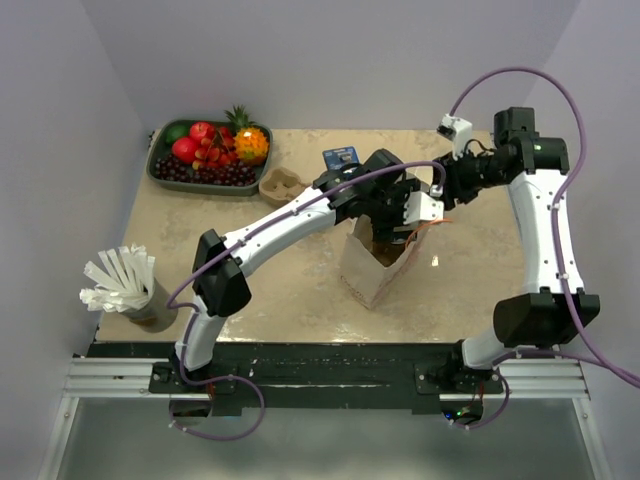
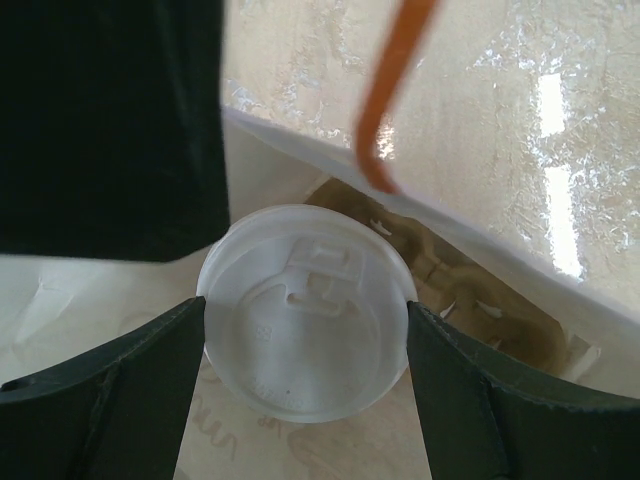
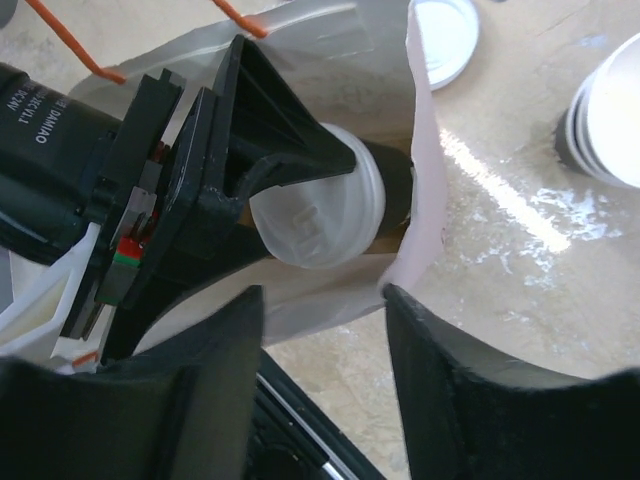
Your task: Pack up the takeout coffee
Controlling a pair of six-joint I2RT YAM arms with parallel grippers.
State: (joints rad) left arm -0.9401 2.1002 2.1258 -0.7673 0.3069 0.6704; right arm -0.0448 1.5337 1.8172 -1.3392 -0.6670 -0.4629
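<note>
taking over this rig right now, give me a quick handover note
Left claw: shut on the takeout coffee at its lid, holding it inside the mouth of the paper bag.
Right claw: open, straddling the bag's rim, not clamped on it.
Done: the cup is lidded, gripped and in the bag opening.
Left: lower it to the bottom, release, and withdraw both claws.
</note>
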